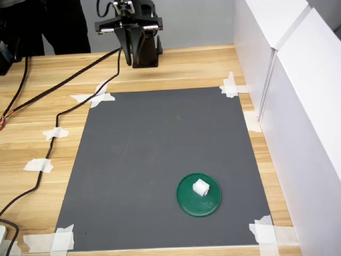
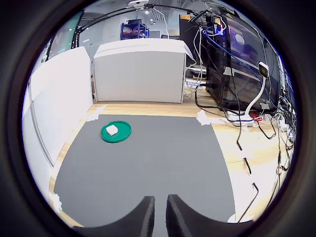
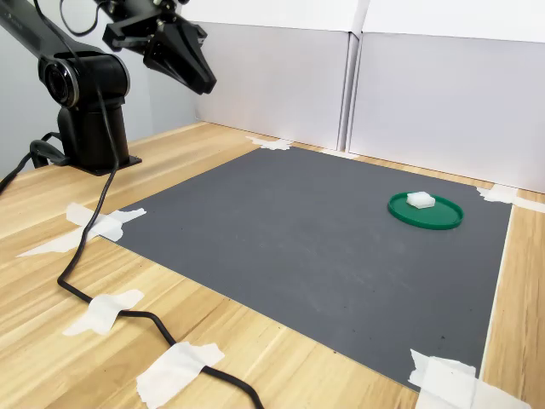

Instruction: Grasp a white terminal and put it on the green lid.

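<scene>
In the wrist view the claw [image 2: 160, 217] is cut off by the frame's lower edge, so only its two dark fingers [image 2: 144, 217] show, with a narrow slit between them. The first exterior view cuts off the arm [image 1: 139, 32] above the claw. The grey mat [image 1: 160, 160] hides the tabletop [image 1: 48, 106] beneath it. The white terminal [image 3: 420, 200] on the green lid [image 3: 426, 213] is too small to make out detail.

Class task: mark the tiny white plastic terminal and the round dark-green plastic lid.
tiny white plastic terminal [image 1: 200, 187], first exterior view, its top face.
round dark-green plastic lid [image 1: 186, 205], first exterior view, bare surface beside its rim.
</scene>
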Controlling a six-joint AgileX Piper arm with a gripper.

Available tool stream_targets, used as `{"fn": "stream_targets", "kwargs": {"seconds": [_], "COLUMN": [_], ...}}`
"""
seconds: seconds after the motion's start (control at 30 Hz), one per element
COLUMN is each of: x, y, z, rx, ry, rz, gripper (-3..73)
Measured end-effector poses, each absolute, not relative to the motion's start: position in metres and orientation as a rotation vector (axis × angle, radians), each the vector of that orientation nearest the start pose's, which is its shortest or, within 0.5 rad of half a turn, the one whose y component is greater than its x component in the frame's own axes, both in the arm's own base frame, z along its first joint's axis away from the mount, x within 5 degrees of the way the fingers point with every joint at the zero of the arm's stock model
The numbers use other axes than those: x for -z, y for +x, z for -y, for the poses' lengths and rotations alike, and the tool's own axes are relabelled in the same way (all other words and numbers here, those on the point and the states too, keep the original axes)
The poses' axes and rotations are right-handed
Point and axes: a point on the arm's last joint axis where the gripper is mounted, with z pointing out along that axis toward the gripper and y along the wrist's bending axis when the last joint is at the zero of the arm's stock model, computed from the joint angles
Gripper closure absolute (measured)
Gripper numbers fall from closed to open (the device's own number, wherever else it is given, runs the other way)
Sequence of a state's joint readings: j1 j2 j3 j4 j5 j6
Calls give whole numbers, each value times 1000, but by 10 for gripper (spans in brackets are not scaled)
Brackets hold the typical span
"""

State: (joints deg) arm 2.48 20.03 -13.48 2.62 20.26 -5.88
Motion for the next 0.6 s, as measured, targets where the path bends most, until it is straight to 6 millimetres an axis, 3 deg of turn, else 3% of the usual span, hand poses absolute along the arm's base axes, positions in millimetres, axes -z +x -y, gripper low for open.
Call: {"fn": "stream_targets", "kwargs": {"seconds": [0.17, 0.6], "x": [-230, -228], "y": [74, 71], "z": [-4, -3], "rx": [21, 77], "ry": [-129, -178], "rz": [-1825, -1813], "gripper": [602, 602]}}
